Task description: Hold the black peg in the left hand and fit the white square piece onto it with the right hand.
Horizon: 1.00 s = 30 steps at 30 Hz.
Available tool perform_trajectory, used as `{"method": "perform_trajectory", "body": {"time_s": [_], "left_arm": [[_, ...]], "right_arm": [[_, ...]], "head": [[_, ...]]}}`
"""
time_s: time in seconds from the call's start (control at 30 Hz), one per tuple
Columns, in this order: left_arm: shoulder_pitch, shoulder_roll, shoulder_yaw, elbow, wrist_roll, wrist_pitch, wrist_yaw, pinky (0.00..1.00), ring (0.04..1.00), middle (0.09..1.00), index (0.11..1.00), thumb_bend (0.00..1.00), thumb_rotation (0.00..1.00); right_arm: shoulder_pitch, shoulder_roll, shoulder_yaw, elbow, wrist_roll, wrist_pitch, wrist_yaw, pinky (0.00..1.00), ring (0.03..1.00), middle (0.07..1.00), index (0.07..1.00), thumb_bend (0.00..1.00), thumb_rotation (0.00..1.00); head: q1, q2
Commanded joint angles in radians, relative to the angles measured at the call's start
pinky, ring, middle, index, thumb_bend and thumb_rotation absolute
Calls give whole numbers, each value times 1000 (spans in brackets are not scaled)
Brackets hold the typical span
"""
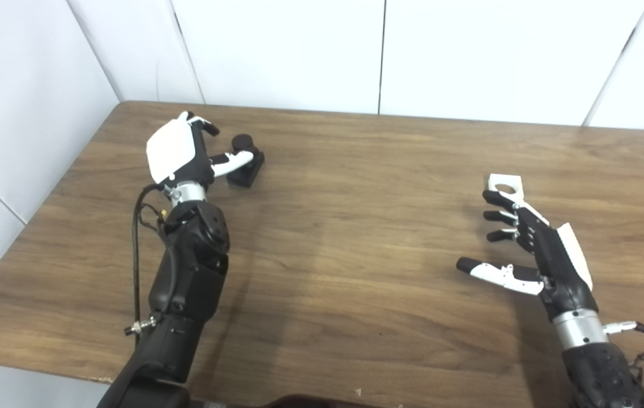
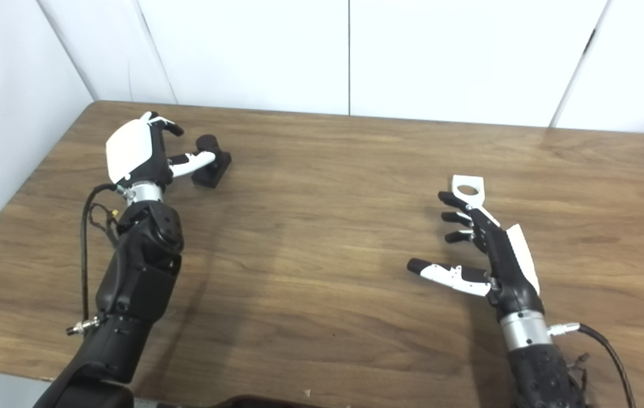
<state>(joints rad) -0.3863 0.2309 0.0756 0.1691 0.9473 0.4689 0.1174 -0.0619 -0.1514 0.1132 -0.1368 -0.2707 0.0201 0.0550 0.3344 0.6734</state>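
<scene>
Left eye view: approach step. Left hand (image 1: 177,150) spread, thumb touching the black peg (image 1: 245,160) standing at the desk's (image 1: 355,238) far left; not grasped. Right hand (image 1: 531,243) part open, fingertips just short of the white square piece (image 1: 506,183). Next: close both grasps.

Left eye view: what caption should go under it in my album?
Left hand reaches around the black peg; part-open right hand nears the white square piece.
</scene>
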Motion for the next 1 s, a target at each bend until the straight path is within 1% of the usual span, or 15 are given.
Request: {"method": "perform_trajectory", "body": {"time_s": [0.0,0.13,0.33,0.43,0.5,0.6,0.7,0.83,0.97], "left_arm": [[-28,22,14,-52,36,1,-22,808,921,914,635,1000,525],[-26,14,25,-68,56,1,-63,838,930,917,635,1000,523],[-29,1,23,-61,73,1,-76,830,931,915,629,1000,520],[-28,3,7,-42,82,1,-58,775,916,908,621,1000,516],[-29,2,0,-25,82,1,-38,758,911,906,620,1000,512],[-35,1,-11,13,78,0,-2,776,910,908,619,1000,501],[-40,3,-22,44,75,0,29,763,901,909,626,1000,494],[-48,-1,-28,74,68,1,40,807,920,920,639,1000,498],[-55,-3,-34,93,66,1,52,803,920,920,633,1000,499]], "right_arm": [[-37,6,-2,-23,0,-38,-9,624,779,849,812,801,283],[-39,6,-3,-25,-1,-33,-9,631,785,851,810,807,284],[-39,6,-3,-33,-5,-29,-9,635,788,853,809,806,280],[-38,7,-5,-33,-5,-32,-11,626,782,853,807,807,271],[-34,5,-7,-36,-7,-30,-12,626,785,854,806,807,276],[-29,4,-9,-40,-5,-30,-12,636,792,859,807,803,272],[-26,4,-11,-43,-5,-32,-13,638,794,863,812,804,285],[-22,5,-12,-48,-5,-36,-15,630,789,860,811,803,294],[-21,8,-11,-51,-7,-36,-19,624,784,855,808,805,283]], "head": [[2,2],[1,3],[-2,5],[-5,5],[-6,4],[-10,6],[-11,6],[-14,6],[-15,7]]}}
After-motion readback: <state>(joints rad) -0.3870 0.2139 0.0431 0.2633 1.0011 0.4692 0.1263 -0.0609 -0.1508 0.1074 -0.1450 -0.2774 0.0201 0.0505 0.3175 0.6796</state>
